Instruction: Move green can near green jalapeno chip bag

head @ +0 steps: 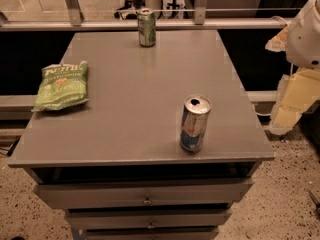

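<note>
The green can (pixel 146 28) stands upright at the far edge of the grey table (pixel 125 99), near its middle. The green jalapeno chip bag (pixel 62 85) lies flat at the table's left edge, about halfway back. My arm hangs beyond the table's right side, with its white housing (pixel 307 34) at the top right. The gripper (pixel 287 113) is the pale part below it, off the table, level with the right edge. It is far from both the can and the bag and holds nothing that I can see.
A taller blue-and-silver can (pixel 194 123) stands upright near the table's front right. Drawers (pixel 145 194) sit under the tabletop. A metal rail (pixel 165 23) runs behind the far edge. Speckled floor lies on both sides.
</note>
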`<state>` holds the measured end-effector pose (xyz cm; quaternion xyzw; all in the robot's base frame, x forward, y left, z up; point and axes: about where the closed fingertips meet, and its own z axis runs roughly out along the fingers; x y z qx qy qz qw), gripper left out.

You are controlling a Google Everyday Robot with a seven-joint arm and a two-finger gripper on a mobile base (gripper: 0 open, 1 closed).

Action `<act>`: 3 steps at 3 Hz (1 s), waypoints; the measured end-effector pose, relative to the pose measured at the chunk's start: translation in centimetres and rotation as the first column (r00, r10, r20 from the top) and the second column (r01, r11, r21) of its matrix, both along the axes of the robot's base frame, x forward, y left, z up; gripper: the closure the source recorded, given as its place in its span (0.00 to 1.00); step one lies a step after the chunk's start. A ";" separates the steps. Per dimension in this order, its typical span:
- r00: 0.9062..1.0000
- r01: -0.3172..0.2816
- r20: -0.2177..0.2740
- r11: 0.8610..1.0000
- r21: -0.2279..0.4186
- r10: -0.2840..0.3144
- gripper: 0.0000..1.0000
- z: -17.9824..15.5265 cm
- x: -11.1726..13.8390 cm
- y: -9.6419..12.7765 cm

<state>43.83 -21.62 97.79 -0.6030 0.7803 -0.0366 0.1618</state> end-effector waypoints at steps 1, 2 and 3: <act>1.000 0.000 0.000 1.000 0.000 0.000 0.00 0.0 0.0 0.0; 0.999 -0.034 0.013 0.999 -0.021 0.034 0.00 -0.7 1.0 0.6; 0.995 -0.083 0.052 0.996 -0.033 0.085 0.00 -2.4 4.5 2.0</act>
